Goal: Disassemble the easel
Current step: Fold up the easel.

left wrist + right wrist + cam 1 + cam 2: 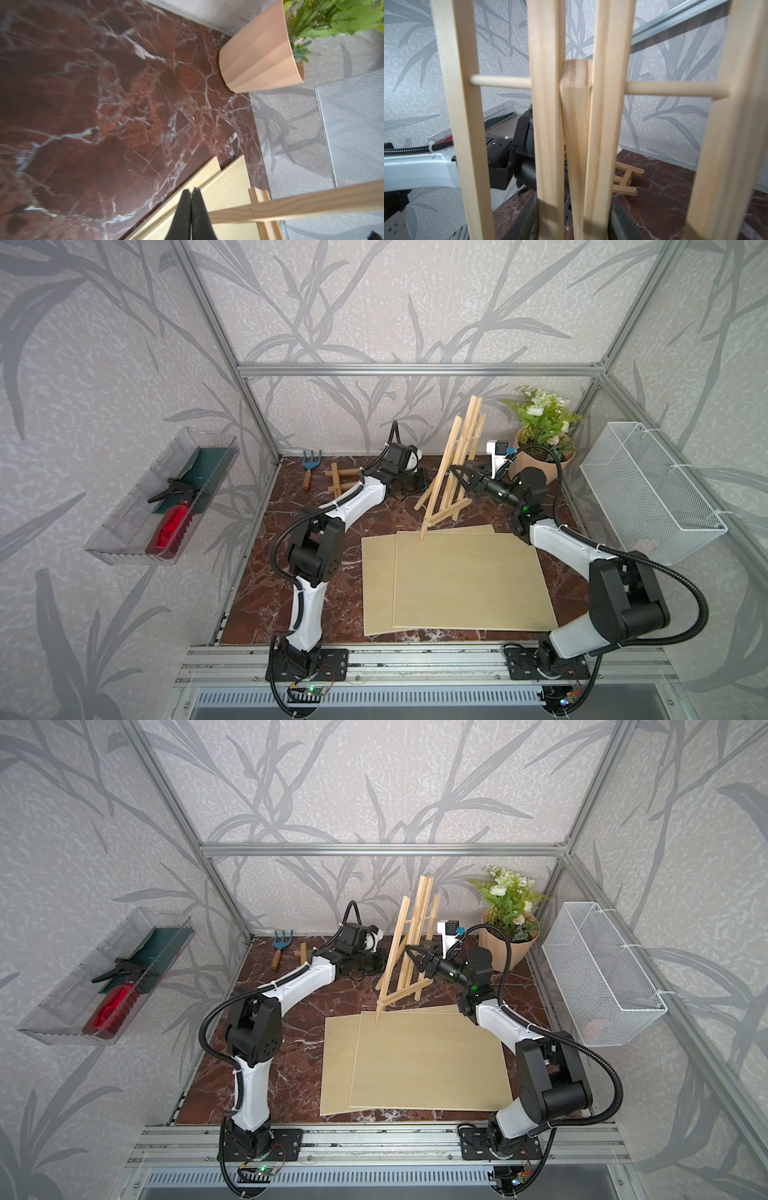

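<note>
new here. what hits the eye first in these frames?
The wooden easel stands tilted at the table's back centre, its middle slats clamped by the right gripper. Two pale boards lie overlapped in front of it, covering much of the red marble table. The left gripper is shut on nothing, close by an easel bar.

light: bright, soft, even | shadows: faint | my left wrist: motion-smeared | my right wrist: near easel (546, 124) slats soft | top views: edges bowed
</note>
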`<state>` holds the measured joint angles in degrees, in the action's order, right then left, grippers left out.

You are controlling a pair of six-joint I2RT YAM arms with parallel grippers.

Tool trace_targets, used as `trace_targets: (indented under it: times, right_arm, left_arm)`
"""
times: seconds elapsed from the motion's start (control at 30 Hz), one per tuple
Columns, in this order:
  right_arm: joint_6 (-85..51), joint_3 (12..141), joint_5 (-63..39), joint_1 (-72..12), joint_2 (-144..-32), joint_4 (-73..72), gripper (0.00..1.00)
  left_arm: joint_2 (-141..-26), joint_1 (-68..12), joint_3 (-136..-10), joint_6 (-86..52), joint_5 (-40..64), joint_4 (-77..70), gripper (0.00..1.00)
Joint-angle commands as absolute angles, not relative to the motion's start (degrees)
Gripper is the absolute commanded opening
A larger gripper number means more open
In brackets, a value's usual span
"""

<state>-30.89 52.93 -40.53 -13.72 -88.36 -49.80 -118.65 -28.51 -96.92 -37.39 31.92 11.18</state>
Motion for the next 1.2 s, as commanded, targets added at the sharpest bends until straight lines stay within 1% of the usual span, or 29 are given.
trace_targets:
  times: [0.0,0.27,0.4,0.57,0.7,0.83,1.07,1.17]
  right_arm:
    - [-33.4,52.8,-39.4,-13.0,-87.8,-58.0,0.36]
    - [-34.8,52.8,-40.0,-12.4,-88.5,-59.7,0.36]
    - [-35.2,52.8,-40.0,-12.4,-88.7,-60.2,0.36]
    - [-36.2,52.6,-40.0,-12.0,-89.4,-61.9,0.36]
    - [-39.0,52.3,-40.0,-11.5,-89.7,-63.8,0.35]
    - [-40.3,51.9,-40.1,-10.8,-89.7,-65.1,0.35]
    - [-41.0,51.9,-40.3,-10.5,-89.7,-65.6,0.35]
    - [-41.3,51.9,-40.7,-10.5,-89.9,-66.0,0.35]
  left_arm:
    - [-116.2,-29.9,-95.2,-44.6,38.6,-1.8,0.06]
    - [-118.5,-31.8,-94.8,-53.4,45.1,-15.3,0.06]
    - [-118.9,-32.4,-94.2,-55.7,45.9,-18.4,0.06]
    - [-120.3,-33.2,-92.6,-62.2,48.1,-27.4,0.06]
    - [-120.6,-34.3,-91.5,-64.9,48.3,-30.6,0.04]
    - [-117.7,-34.0,-90.4,-58.4,45.0,-23.3,0.04]
    - [-111.4,-31.1,-90.2,-45.4,33.5,-0.6,0.04]
    - [-109.7,-30.8,-90.2,-41.8,30.1,6.1,0.00]
